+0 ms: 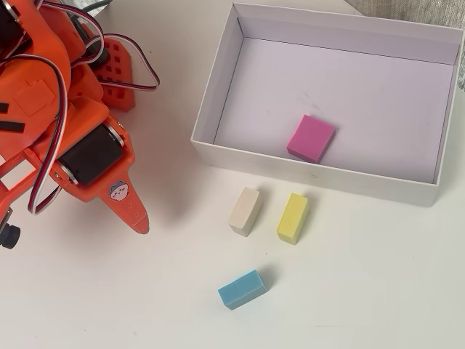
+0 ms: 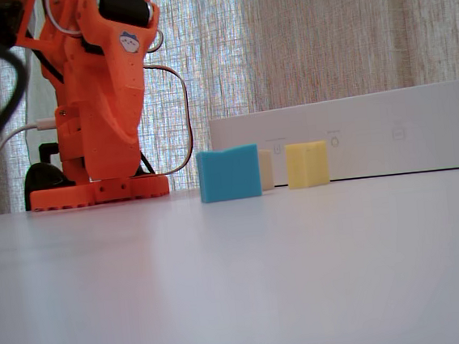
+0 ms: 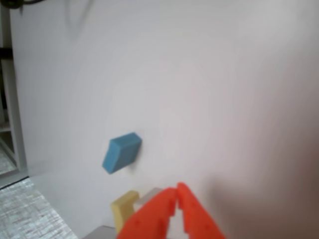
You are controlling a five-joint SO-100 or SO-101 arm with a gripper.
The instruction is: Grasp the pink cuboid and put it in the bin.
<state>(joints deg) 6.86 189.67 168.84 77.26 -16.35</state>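
One pink cuboid (image 1: 311, 138) lies inside the bin (image 1: 312, 173); gripper (image 3: 177, 195) closed, empty.

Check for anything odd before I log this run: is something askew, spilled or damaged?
Only a nick in the blue block's top edge stands out. The pink block lies inside the box; the cream, yellow and blue blocks sit apart on the table.

A plain white tabletop (image 1: 378, 291) carries the bin (image 1: 320, 177) at its far right in the overhead view. Just in front of the bin's near wall lie a cream block (image 1: 245, 211) and a yellow block (image 1: 293, 217) side by side, apart. A blue block (image 1: 242, 289) lies nearer still. The orange arm's base (image 2: 99, 192) stands on the left.
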